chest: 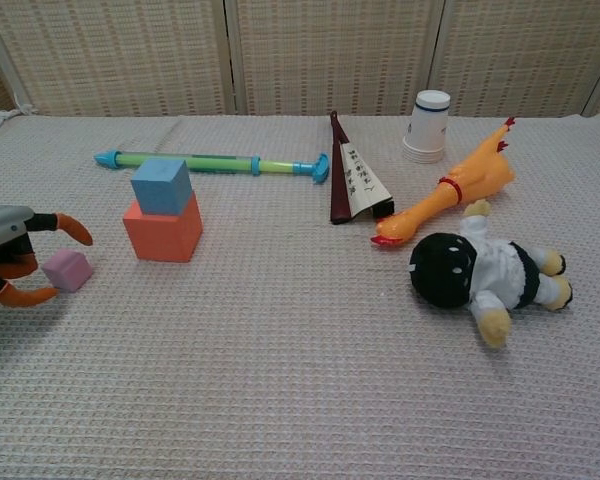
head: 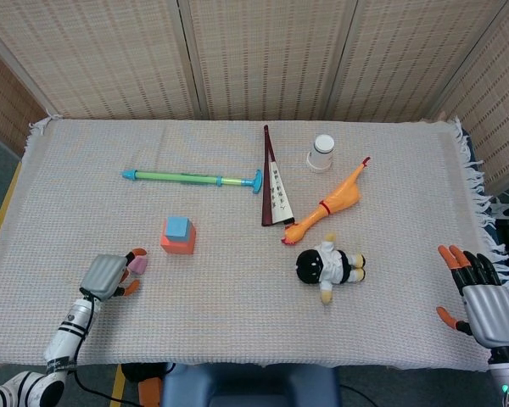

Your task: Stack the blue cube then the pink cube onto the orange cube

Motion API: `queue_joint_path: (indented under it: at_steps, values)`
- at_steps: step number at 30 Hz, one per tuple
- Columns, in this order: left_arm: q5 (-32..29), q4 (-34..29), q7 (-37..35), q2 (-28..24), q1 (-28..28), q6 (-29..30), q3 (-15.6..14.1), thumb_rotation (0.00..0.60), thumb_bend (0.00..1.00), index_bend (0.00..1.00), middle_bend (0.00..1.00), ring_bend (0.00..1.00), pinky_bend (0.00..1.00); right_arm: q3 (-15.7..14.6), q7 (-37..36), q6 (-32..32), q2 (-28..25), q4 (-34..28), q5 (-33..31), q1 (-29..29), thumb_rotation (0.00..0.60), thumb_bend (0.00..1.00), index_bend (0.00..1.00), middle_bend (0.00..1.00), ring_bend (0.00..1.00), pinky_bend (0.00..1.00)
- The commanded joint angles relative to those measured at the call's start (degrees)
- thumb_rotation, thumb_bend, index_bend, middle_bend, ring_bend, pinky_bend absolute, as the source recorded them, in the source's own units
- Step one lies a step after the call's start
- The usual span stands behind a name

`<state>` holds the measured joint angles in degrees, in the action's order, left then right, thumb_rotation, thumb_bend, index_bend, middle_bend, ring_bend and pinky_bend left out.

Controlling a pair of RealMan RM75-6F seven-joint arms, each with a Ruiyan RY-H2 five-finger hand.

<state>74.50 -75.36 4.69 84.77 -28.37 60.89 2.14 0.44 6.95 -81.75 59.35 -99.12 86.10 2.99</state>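
The blue cube sits on top of the orange cube, left of centre on the cloth. The small pink cube rests on the cloth in front and to the left of that stack. My left hand is low at the pink cube, its fingers spread on either side of it; a firm grip does not show. My right hand hovers open at the front right edge, seen only in the head view.
A green and blue stick lies behind the stack. A folded fan, a white cup, a rubber chicken and a plush doll occupy the middle and right of the cloth.
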Motion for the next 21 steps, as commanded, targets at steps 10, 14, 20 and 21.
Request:
queue_joint_path:
  at_steps: [10, 14, 20, 21]
  values:
    - [0.89, 6.60, 0.23, 3.94, -0.79, 0.04, 1.40, 0.600, 0.32, 0.38, 1.00, 1.00, 1.00, -0.01, 0.15, 0.35, -0.23, -0.34, -0.37, 0.06, 0.600, 0.12, 0.00, 0.00, 0.00, 0.00]
    - [1.50, 8.75, -0.42, 5.21, -0.75, 0.94, 1.87, 0.600, 0.33, 0.44, 1.00, 1.00, 1.00, -0.20, -0.15, 0.41, -0.51, -0.48, -0.17, 0.01, 0.600, 0.12, 0.00, 0.00, 0.00, 0.00]
    - [2.44, 8.55, -1.80, 5.05, -0.05, 2.85, 2.32, 0.600, 0.32, 0.50, 1.00, 1.00, 1.00, -0.35, -0.48, 0.22, -0.87, -0.78, 0.14, -0.13, 0.600, 0.12, 0.00, 0.00, 0.00, 0.00]
    - [2.47, 7.62, -1.93, 4.46, 0.12, 3.00, 2.35, 0.600, 0.33, 0.51, 1.00, 1.00, 1.00, -0.37, -0.54, 0.15, -0.89, -0.81, 0.20, -0.16, 0.600, 0.12, 0.00, 0.00, 0.00, 0.00]
